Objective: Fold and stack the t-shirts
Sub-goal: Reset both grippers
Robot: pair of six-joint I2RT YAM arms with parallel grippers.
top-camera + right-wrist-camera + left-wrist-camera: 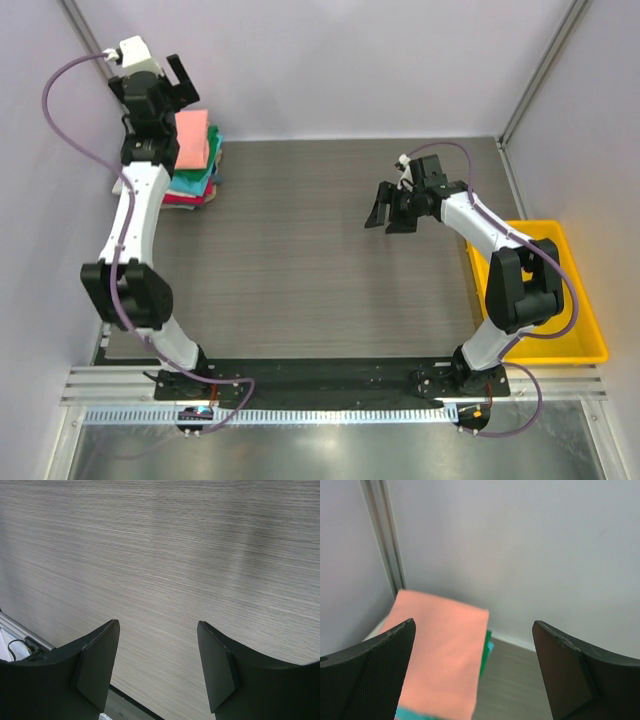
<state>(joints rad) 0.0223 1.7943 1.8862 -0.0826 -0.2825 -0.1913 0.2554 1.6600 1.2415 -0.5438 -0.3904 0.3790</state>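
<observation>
Left pincer (183,85) sits in the upper left of the frame, jaws spread wide and released, gripping nothing. It hovers over the stack of folded cloth t-shirts (196,165). The stack sits in the tabletop's far left corner, tight against the grey walls, with a salmon-pink folded rectangle (445,655) on top and green (487,645) and teal (415,714) edges peeking out beneath. Over at centre right, the right pincer (390,220) hangs open too, empty, above the bare grey wood-grain tabletop (300,260). There's broad free room between the arms, and a yellow plastic bin (585,340) hugs the right edge.
</observation>
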